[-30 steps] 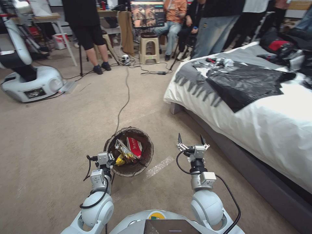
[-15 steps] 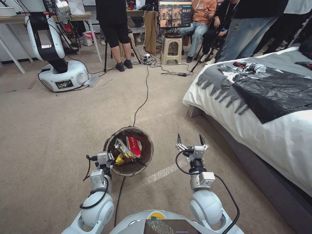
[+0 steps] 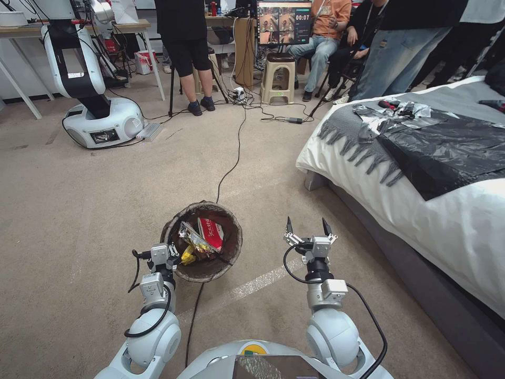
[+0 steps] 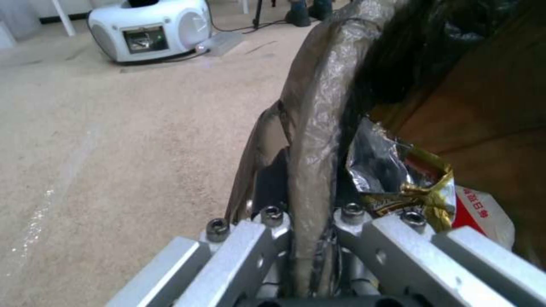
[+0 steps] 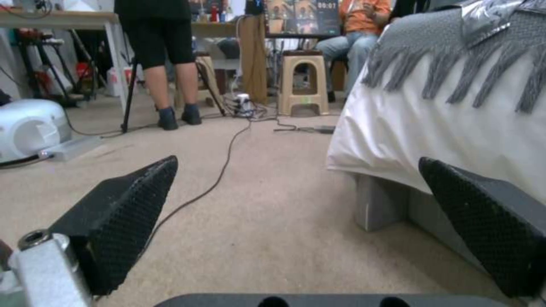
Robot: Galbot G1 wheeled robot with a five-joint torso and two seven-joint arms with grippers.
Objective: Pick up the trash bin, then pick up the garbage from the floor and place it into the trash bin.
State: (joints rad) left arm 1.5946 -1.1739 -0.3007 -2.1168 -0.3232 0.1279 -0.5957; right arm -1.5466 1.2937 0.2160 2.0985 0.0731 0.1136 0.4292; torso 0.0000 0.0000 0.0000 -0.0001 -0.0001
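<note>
The trash bin (image 3: 231,247), a round bucket with a dark liner over its rim, is just ahead of me on the left. My left gripper (image 3: 169,253) is shut on its near rim; in the left wrist view the fingers (image 4: 267,226) pinch the liner-covered rim (image 4: 318,128). Garbage lies inside: a red wrapper (image 3: 211,233), a silver-gold wrapper (image 3: 190,238) and the same gold wrapper (image 4: 415,192) close up. Whether the bin rests on the floor (image 3: 94,210) I cannot tell. My right gripper (image 3: 306,226) hangs open over bare carpet to the bin's right, its pads (image 5: 125,213) wide apart.
A bed (image 3: 421,221) with white cover and crinkled black plastic sheets (image 3: 447,147) fills the right side. A black cable (image 3: 231,158) runs across the carpet and under the bin. Another robot's base (image 3: 102,123), a stool (image 3: 278,76) and people stand at the back. Open carpet lies to the left.
The camera swung left between the earliest frame and half a second ago. Since then my left gripper has shifted the bin slightly left and away; the right arm holds still.
</note>
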